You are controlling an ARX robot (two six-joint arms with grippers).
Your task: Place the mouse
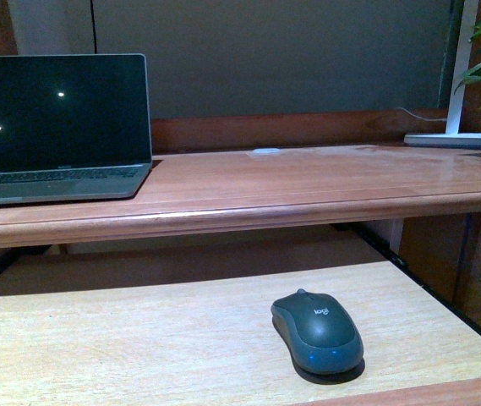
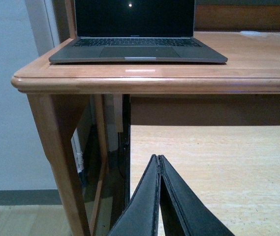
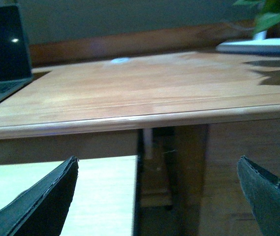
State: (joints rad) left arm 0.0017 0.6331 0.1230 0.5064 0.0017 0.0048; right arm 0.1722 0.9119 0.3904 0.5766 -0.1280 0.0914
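Apparently unstarted: shows mouse (image 1: 317,331) lying ungrasped on lower shelf (image 1: 96,338), left gripper (image 2: 158,158) pinched together empty, right gripper (image 3: 157,159) spread wide.

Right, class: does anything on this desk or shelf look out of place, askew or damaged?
Only the mouse: it sits slightly askew on the lower shelf, apart from the laptop up on the desk top. Nothing looks spilled or damaged.

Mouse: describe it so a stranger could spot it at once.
Below the reddish desk top runs a pale wooden shelf. On its right half sits the mouse: small, rounded, dark grey, with a white logo, far smaller than the laptop on the desk above.
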